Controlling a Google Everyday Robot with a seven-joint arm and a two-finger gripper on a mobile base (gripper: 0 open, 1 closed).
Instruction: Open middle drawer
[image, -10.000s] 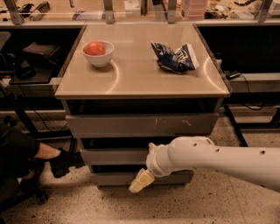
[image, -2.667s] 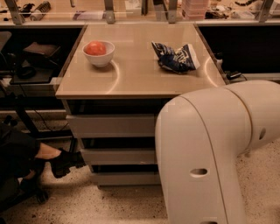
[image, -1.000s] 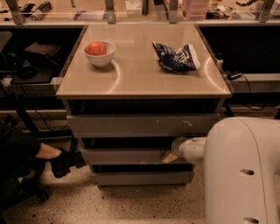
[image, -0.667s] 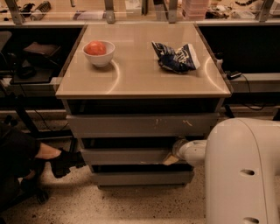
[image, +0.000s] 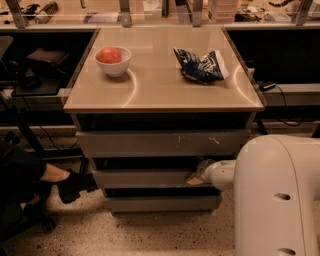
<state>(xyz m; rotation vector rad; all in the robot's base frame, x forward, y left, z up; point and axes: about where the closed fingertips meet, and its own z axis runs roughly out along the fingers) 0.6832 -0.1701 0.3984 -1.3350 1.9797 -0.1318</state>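
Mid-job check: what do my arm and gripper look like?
The arm is a bulky, smooth white rounded shell with two small dark oval holes, narrowing to a white wrist with a grey ring. The gripper, at the right end of the wide grey middle drawer, is pale cream-yellow. No cables show.

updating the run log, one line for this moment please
pale two-finger gripper: at right end of wide shallow grey middle drawer front | drawer state: looks shut | step: pull not yet done

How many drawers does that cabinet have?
3: the tall top drawer, the middle drawer below it, with the gripper at its right end, and the bottom drawer nearest the floor.
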